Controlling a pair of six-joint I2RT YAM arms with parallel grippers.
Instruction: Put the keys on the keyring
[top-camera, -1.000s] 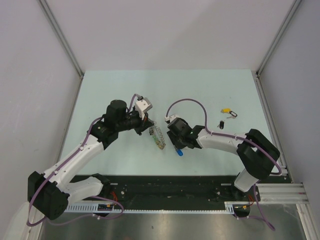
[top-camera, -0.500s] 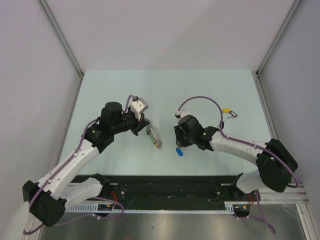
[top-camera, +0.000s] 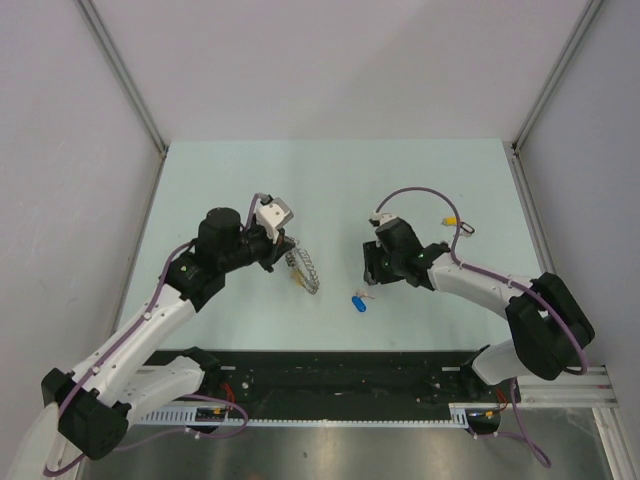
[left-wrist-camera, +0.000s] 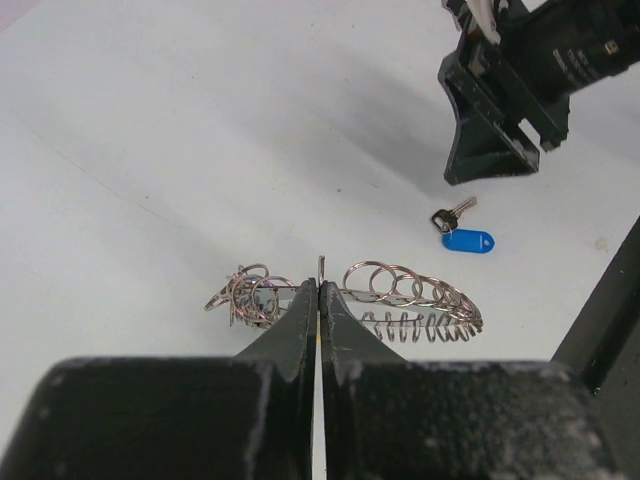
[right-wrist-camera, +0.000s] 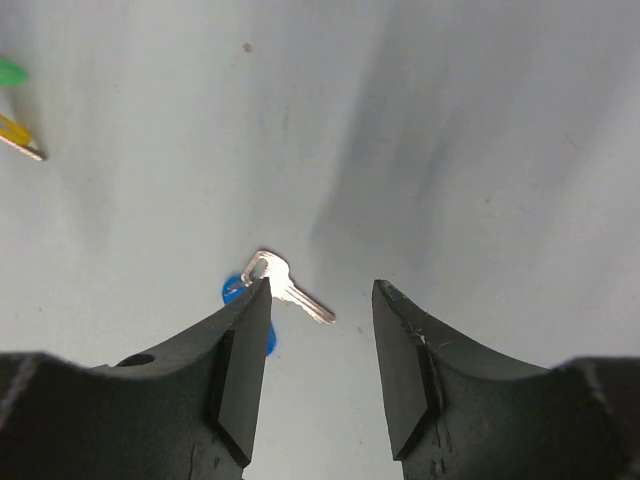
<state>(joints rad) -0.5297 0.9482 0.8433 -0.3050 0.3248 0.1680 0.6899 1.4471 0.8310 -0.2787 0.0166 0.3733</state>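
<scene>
My left gripper (left-wrist-camera: 319, 290) is shut on the rim of the keyring (left-wrist-camera: 415, 297), a silver ring with several small loops along it, held well above the table. From above, the keyring (top-camera: 306, 271) hangs to the right of the left gripper (top-camera: 289, 258). A key with a blue tag (top-camera: 358, 303) lies flat on the table between the arms. My right gripper (top-camera: 370, 282) hovers just behind it, open and holding nothing. In the right wrist view the silver key (right-wrist-camera: 292, 287) shows between the tips of the right gripper (right-wrist-camera: 320, 290), and its blue tag (right-wrist-camera: 234, 290) peeks out beside the left finger.
A yellow-tagged key (top-camera: 452, 220) and a small dark one (top-camera: 465, 232) lie at the far right of the table; the green tag (right-wrist-camera: 10, 72) and yellow tag (right-wrist-camera: 17, 132) in the right wrist view hang from the held keyring. Grey walls enclose the table.
The right gripper has pulled back and to the right, off the blue-tagged key, which stays on the table. The left gripper has shifted a little to the left with the keyring.
</scene>
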